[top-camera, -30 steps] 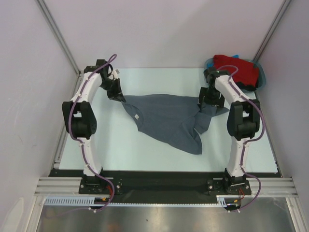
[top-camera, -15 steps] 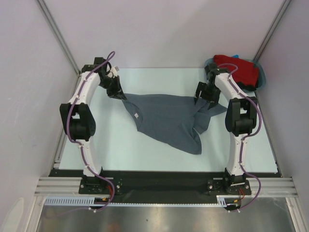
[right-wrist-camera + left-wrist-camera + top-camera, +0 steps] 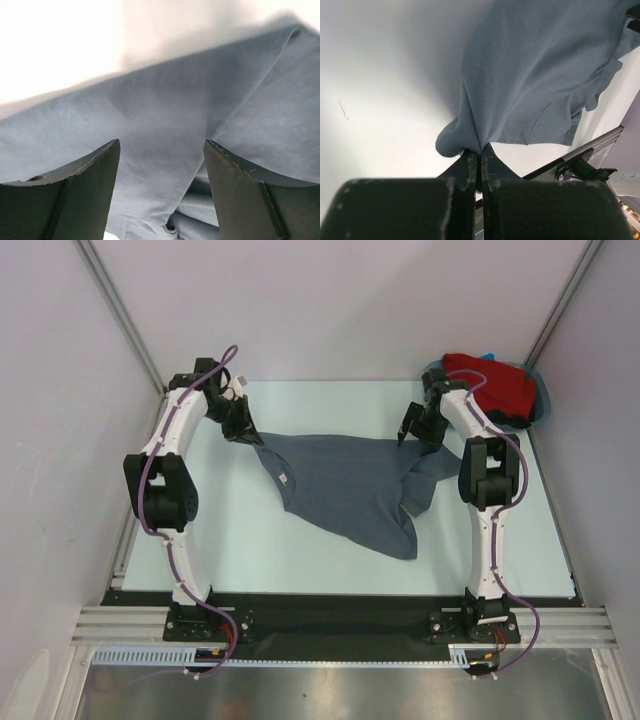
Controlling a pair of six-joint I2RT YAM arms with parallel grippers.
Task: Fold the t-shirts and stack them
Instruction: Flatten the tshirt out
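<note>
Pinches a bunched edge of the grey t-shirt (image 3: 535, 75) in the left gripper (image 3: 480, 150), jaws pressed together on the cloth. Holds the right gripper (image 3: 162, 145) wide apart over the shirt's opposite edge, gripping nothing. Spreads between the 2 across the worktop (image 3: 250, 540). Beyond the right gripper, heaped on a teal tub (image 3: 543, 400): the red t-shirt (image 3: 490, 385).

Two dark fingers (image 3: 75, 192) spread apart, grey shirt (image 3: 165, 135) beneath them, pale table (image 3: 60, 45) beyond
</note>
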